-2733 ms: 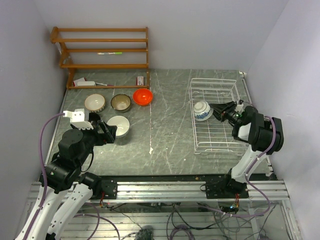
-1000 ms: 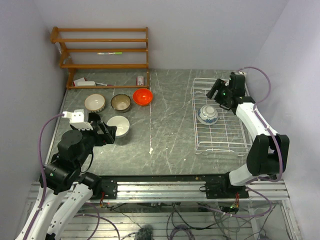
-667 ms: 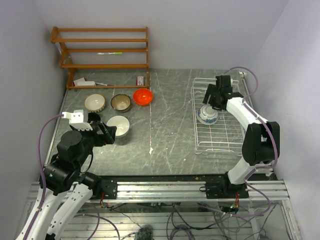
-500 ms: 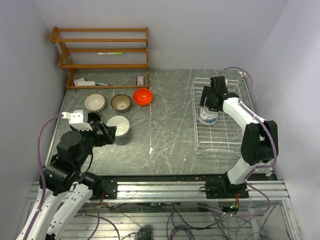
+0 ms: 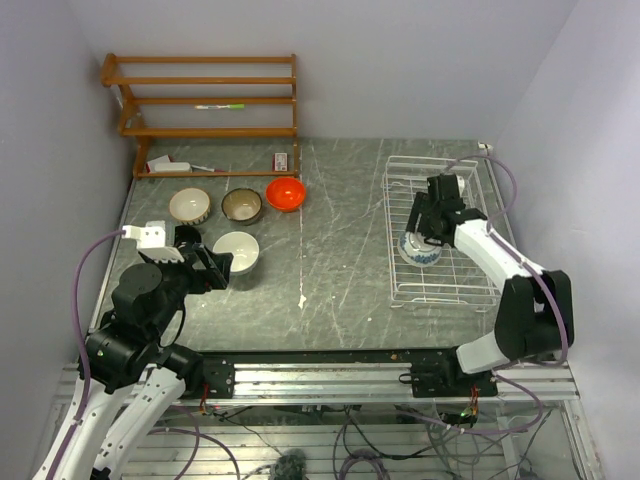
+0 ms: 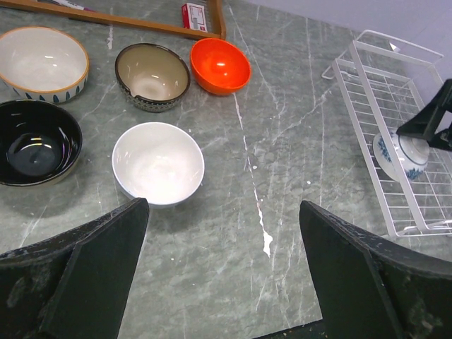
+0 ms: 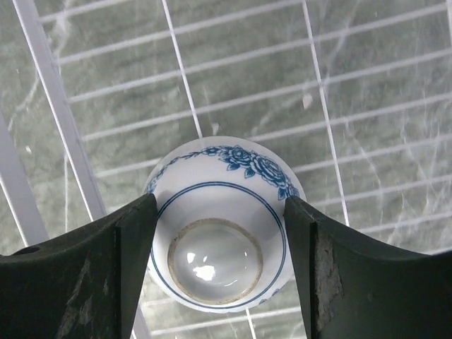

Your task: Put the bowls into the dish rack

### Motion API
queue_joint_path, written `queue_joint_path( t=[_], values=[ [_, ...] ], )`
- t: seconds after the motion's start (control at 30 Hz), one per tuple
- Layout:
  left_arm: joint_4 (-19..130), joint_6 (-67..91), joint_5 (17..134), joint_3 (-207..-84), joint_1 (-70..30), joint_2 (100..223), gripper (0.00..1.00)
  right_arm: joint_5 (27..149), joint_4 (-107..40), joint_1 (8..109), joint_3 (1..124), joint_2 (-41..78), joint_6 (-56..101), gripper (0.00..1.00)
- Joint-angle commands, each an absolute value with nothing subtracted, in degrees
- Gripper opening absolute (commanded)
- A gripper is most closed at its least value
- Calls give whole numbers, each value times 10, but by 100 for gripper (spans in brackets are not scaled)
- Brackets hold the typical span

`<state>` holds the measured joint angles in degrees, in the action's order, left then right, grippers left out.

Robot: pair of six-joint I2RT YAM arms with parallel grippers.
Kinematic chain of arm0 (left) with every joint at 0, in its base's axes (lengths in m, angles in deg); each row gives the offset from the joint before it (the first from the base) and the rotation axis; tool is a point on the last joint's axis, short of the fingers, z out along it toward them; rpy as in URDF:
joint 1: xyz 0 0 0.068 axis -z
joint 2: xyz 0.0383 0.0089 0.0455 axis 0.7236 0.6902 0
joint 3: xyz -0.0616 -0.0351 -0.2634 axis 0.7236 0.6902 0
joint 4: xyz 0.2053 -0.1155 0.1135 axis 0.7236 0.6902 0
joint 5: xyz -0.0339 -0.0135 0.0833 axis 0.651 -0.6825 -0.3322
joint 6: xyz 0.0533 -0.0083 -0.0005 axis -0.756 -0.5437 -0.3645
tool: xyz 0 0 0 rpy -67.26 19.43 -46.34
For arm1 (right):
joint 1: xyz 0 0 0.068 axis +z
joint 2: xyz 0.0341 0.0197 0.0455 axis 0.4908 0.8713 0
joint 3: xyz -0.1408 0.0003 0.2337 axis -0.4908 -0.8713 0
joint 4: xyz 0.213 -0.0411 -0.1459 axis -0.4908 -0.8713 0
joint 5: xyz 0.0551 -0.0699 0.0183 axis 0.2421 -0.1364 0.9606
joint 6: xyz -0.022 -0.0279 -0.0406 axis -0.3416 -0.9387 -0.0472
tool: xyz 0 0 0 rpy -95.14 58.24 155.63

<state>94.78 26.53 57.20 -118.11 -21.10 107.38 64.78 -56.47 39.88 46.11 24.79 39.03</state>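
Observation:
The blue-and-white bowl (image 7: 219, 240) lies upside down in the white wire dish rack (image 5: 440, 297), near its left side. My right gripper (image 5: 422, 232) reaches down over it, with a finger on each side of the bowl (image 5: 420, 250). On the left of the table stand the orange-red bowl (image 5: 286, 193), the tan-brown bowl (image 5: 242, 205), the cream-white bowl (image 5: 189, 206) and the plain white bowl (image 5: 237, 250). My left gripper (image 6: 222, 206) is open and empty, hovering just near of the white bowl (image 6: 157, 162). The rack (image 6: 367, 78) also shows in the left wrist view.
A black bowl (image 6: 32, 148) sits left of the white bowl. A brown wooden shelf unit (image 5: 205, 100) stands at the back left, with a small red box (image 5: 282, 160) and other small items at its foot. Walls close in on both sides.
My right gripper let go of the bowl, swung to the back of the rack, then came down over the bowl from above. The bowl shifted slightly nearer. The left arm has stayed put.

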Motion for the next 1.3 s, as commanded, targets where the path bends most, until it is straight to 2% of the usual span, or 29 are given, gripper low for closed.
queue_joint_path(
  t=[0.0, 0.43, 0.57, 0.9, 1.0, 1.13, 1.27],
  values=[
    [943, 268, 564, -1185, -207, 1068, 99, 660, -592, 405, 395, 185, 415, 71],
    [943, 268, 566, -1185, -207, 1068, 99, 726, -636, 428, 304, 38, 430, 72],
    [944, 269, 564, -1184, -207, 1068, 99, 765, -655, 429, 307, 17, 421, 71],
    [943, 269, 565, -1185, -206, 1067, 99, 679, -709, 430, 373, -39, 417, 73],
    [944, 270, 561, -1186, -206, 1069, 99, 707, -709, 439, 420, -34, 387, 73],
    [952, 275, 540, -1189, -206, 1068, 99, 744, -696, 506, 485, -20, 377, 72],
    [960, 285, 511, -1190, -207, 1053, 99, 730, -667, 626, 523, 18, 387, 72]
  ],
)
